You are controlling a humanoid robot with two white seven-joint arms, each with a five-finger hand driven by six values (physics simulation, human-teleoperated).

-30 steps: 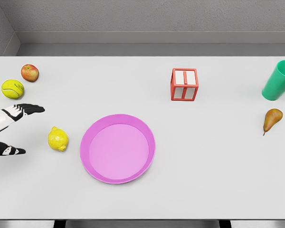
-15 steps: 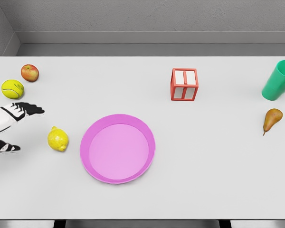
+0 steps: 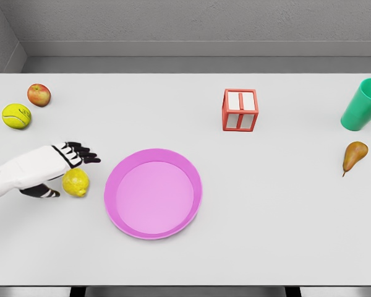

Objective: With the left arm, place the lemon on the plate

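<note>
A yellow lemon (image 3: 76, 182) lies on the white table just left of the pink plate (image 3: 153, 193). My left hand (image 3: 67, 172) reaches in from the left edge and is right at the lemon: its black fingers (image 3: 80, 152) stretch over the top of it and the thumb (image 3: 47, 193) sits low on its left side. The hand is spread around the fruit and has not closed on it. The plate holds nothing. The right arm is out of view.
A tennis ball (image 3: 16, 116) and a red apple (image 3: 39, 94) sit at the far left. A red-and-white cube (image 3: 240, 110) stands behind the plate, with a green cup (image 3: 363, 105) and a brown pear (image 3: 353, 155) at the right edge.
My left hand has moved right and slightly toward me, from well left of the lemon to directly around it. The lemon has not moved.
</note>
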